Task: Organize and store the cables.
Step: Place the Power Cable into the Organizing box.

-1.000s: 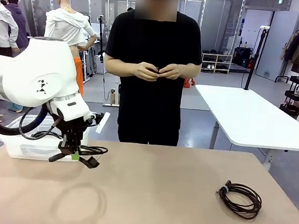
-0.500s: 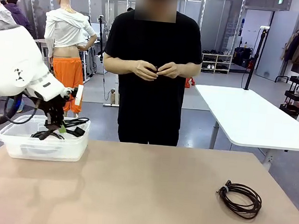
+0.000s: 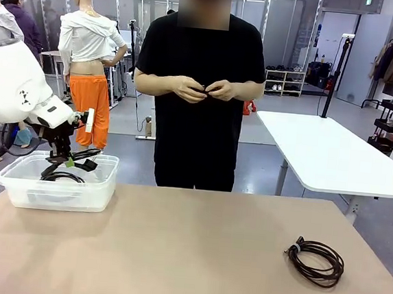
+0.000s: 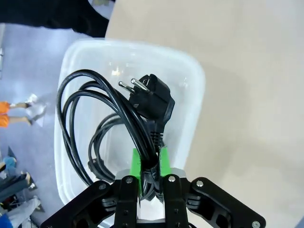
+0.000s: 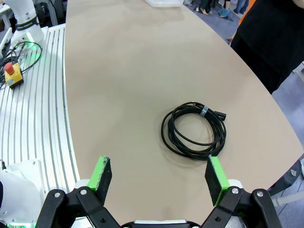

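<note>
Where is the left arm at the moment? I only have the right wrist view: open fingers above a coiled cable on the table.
Observer: In the front view, the left gripper hangs over a clear plastic bin at the far left corner of the table.
Operator: Is it holding anything?
Observer: Yes. The left wrist view shows its fingers shut on a black power cable with a two-pin plug, its loops dangling into the bin.
Operator: Is the person in the way?
Observer: No. The person's hands are together at chest height, behind the table's far edge.
</note>
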`<state>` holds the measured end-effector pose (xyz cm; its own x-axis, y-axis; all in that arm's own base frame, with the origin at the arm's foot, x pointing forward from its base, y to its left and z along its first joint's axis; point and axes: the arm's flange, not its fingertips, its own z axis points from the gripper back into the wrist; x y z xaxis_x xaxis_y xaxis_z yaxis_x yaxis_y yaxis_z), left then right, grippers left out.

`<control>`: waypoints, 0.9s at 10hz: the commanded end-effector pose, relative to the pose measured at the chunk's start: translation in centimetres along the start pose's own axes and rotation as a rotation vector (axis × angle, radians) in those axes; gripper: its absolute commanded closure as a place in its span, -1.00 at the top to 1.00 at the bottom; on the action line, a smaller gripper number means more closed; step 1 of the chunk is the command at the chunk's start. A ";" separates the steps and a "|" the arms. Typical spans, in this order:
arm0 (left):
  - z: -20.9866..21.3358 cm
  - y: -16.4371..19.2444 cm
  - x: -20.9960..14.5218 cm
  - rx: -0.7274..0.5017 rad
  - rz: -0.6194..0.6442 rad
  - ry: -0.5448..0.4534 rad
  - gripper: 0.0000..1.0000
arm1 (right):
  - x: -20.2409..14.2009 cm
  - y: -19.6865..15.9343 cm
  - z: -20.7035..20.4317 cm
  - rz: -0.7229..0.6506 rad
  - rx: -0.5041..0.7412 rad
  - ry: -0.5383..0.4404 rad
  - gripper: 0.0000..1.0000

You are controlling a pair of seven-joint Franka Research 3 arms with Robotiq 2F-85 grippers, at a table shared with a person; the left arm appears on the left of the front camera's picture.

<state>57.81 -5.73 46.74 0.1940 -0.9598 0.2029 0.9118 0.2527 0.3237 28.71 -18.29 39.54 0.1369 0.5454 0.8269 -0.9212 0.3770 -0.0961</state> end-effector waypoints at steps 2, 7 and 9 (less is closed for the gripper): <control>-2.4 3.9 -2.7 -0.094 -0.020 0.027 -0.66 | -0.1 -0.1 0.1 0.017 -0.005 -0.014 1.00; -7.5 4.7 -5.9 -0.150 -0.072 0.046 -0.42 | -0.1 -0.1 0.1 0.017 -0.005 -0.014 1.00; -6.5 4.3 -5.8 -0.124 -0.070 0.017 0.49 | -0.1 -0.1 0.1 0.017 -0.005 -0.014 1.00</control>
<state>63.00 -0.16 39.87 0.1565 -0.9776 0.1410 0.9649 0.1818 0.1894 28.70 -18.29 39.54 0.1372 0.5455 0.8268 -0.9212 0.3771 -0.0959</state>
